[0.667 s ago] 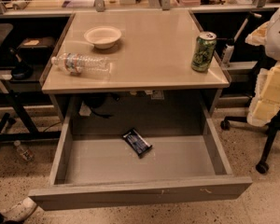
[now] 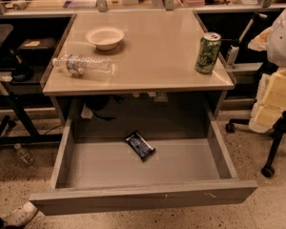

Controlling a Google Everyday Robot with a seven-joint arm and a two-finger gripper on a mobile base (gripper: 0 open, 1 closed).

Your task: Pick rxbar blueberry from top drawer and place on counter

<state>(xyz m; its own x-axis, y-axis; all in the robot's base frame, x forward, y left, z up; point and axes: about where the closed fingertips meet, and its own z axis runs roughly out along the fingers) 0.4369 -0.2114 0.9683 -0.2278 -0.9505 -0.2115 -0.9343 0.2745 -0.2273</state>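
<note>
The rxbar blueberry [image 2: 140,145], a small dark wrapper with a blue and white label, lies flat on the floor of the open top drawer [image 2: 143,199], near its back and middle. The drawer is pulled fully out below the beige counter [image 2: 157,56]. My gripper is partly in view. White and cream arm parts [image 2: 279,80] show at the right edge.
On the counter stand a white bowl [image 2: 105,37] at the back left, a plastic water bottle [image 2: 83,65] lying on its side at the left, and a green can [image 2: 208,53] at the right edge. A chair base [image 2: 269,161] is on the floor at right.
</note>
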